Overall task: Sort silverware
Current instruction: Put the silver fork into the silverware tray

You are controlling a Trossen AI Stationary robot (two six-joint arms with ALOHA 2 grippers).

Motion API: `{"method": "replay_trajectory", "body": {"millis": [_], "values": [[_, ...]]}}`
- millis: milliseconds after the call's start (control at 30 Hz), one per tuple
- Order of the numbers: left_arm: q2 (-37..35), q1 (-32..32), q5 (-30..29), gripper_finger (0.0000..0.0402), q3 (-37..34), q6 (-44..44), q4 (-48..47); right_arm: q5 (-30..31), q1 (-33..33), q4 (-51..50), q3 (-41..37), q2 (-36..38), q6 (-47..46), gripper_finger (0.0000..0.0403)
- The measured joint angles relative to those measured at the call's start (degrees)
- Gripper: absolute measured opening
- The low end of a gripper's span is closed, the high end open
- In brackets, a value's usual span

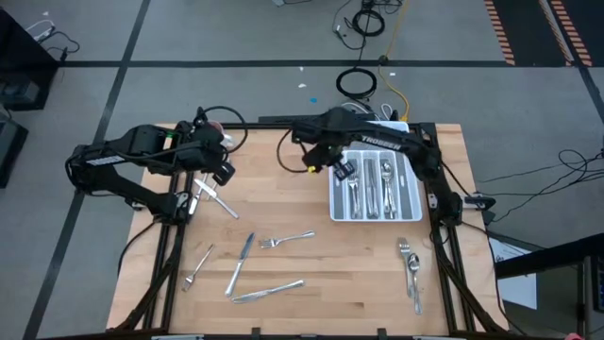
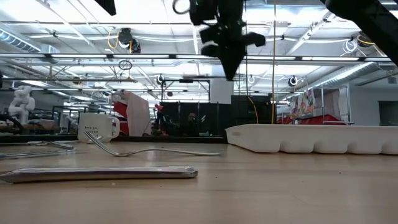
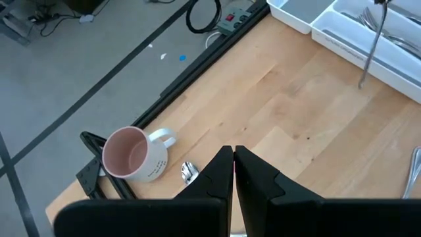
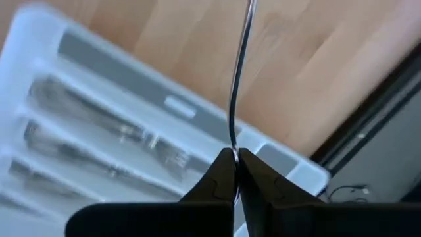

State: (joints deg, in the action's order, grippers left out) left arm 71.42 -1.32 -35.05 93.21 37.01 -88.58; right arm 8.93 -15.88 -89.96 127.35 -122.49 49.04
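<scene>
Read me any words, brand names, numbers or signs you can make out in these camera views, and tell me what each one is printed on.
"TROSSEN": white lettering on the dark right arm, above the white compartmented plastic tray, high view.
Small dark marking on the pink-and-white mug, left wrist view: too small to read.
Posters on the far wall, low view: too blurred to read.

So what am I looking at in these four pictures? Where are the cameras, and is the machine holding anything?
It is a robot with two dark arms at a wooden table, each ending in a two-finger pincer. One camera looks straight down, one sits at table-top height, and one rides on each wrist. The right pincer is shut on a slim piece of silverware above the white tray, which already holds cutlery. The left pincer is shut and appears empty, near a mug at the table's corner. Loose forks and knives lie on the wood.
</scene>
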Motion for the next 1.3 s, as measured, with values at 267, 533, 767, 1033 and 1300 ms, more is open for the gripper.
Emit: {"method": "replay_trajectory", "body": {"millis": [267,533,767,1033,1300], "values": [[0.0,0.0,1.4,0.0025,0.0,0.0,-0.8,0.5,-5.8,-0.1,-17.3,11.0,3.3,0.0000],[0.0,0.0,0.9,0.0025,0.0,-0.3,0.3,2.6,-5.6,-0.1,-45.0,24.8,15.4,0.0000],[0.0,0.0,-0.2,0.0025,0.0,-0.3,2.1,11.8,-3.0,1.4,-52.6,27.0,26.8,0.0000],[0.0,0.0,-0.7,0.0025,0.0,-0.1,4.5,13.1,2.1,6.8,-51.2,26.2,34.0,0.0000],[0.0,0.0,-0.7,0.0025,0.0,0.1,4.5,13.0,5.6,12.9,-51.2,21.4,39.1,0.0000]]}}
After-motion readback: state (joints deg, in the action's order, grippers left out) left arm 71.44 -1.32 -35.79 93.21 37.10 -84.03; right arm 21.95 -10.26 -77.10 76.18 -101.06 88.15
